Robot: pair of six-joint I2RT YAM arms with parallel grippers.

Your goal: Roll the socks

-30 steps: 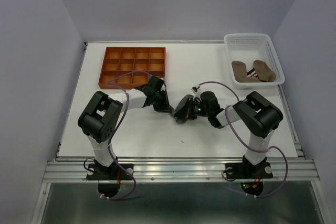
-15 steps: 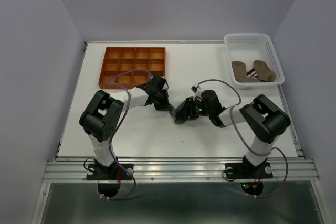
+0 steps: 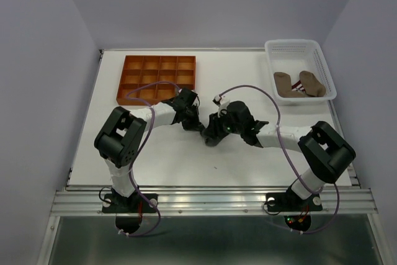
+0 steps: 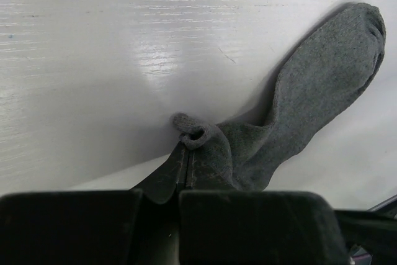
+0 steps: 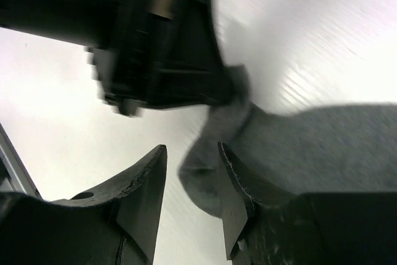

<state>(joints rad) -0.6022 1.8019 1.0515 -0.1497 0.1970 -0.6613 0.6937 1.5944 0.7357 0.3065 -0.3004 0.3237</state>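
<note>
The grip has just changed sides. The left arm's fingers, partly open a second ago, are now pinched tight on the curled edge of the grey fabric sock. The sock lies stretched out on the white table, near its middle and between the two wrists. The right arm's fingers, closed a second ago, now stand apart and hold nothing, with the sock's bunched end at their tips. The right arm has also risen a little and tilted. This looks like a handover partway through rolling: the left side pins the started roll while the right is free to regrip. Tan-brown socks wait in the white mesh basket.
</note>
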